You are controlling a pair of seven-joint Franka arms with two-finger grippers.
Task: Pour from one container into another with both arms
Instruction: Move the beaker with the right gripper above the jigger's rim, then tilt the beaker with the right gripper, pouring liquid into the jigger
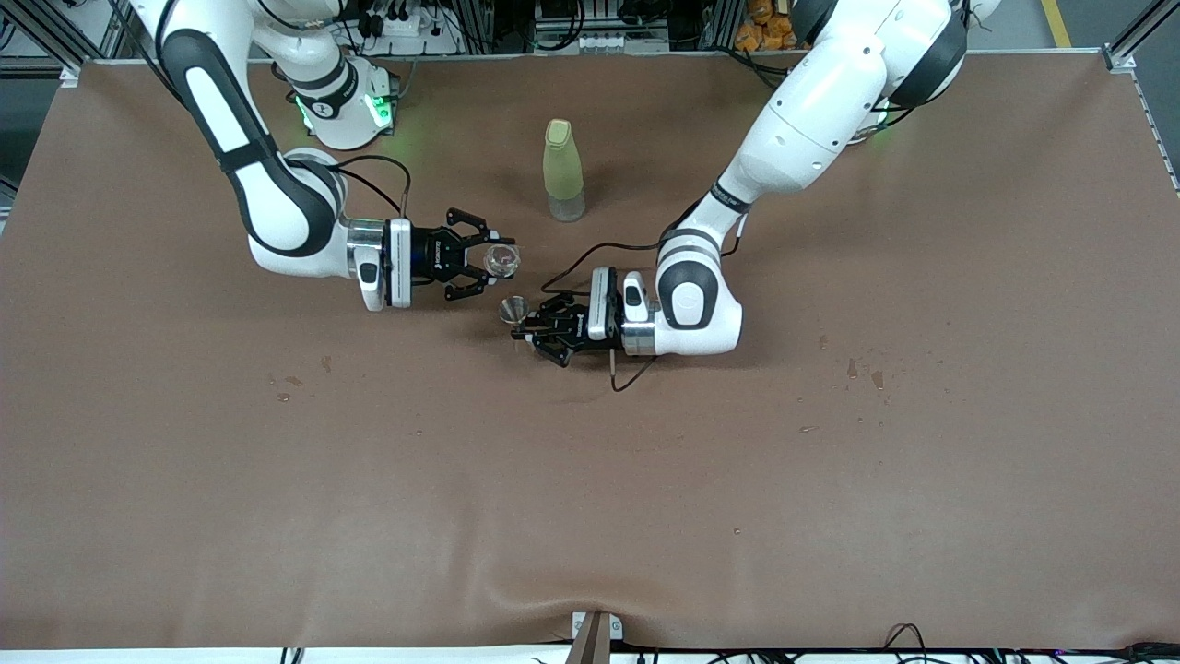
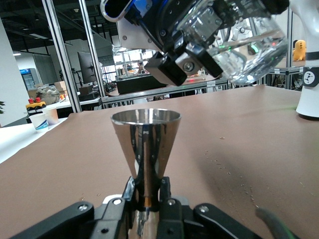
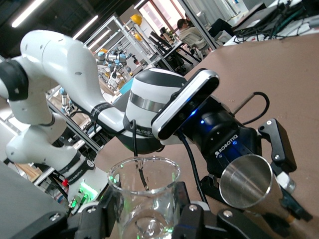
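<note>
Clearly two vessels are in play. Glass cup (image 1: 501,259): clear, thin-walled, judged light, rigid, slippery and breakable; a little liquid seems to sit at the bottom, hard to confirm. Right claw (image 1: 489,262) is clamped across its sides, holding it tilted just above and beside the metal cup (image 1: 513,309). A grip low on the wall looks safest, since the rim must stay free for pouring and too much squeeze could crack the glass.

Metal cup: polished steel cone, wide mouth up, narrow foot. Judged light, stiff, smooth, not fragile. Left claw (image 1: 527,329) is closed on the narrow lower part, fingers (image 2: 130,195) pinching the stem. That hold leaves the mouth open; a smooth taper could slip upward, so a firm pinch is needed.

Relation: in the left wrist view the glass cup (image 2: 249,47) hangs above the metal cup (image 2: 145,144), slightly off to one side of its mouth, not touching. In the right wrist view the glass cup (image 3: 144,199) sits in front with the metal cup (image 3: 247,187) just beside it.

Green bottle (image 1: 563,170): capped, upright, farther from the front camera than the metal cup, nobody touching it.

Table (image 1: 590,480): brown mat, flat, a few small spots and specks scattered about. Plenty of bare surface around the metal cup. Frames, benches and other robots fill the lab around.
</note>
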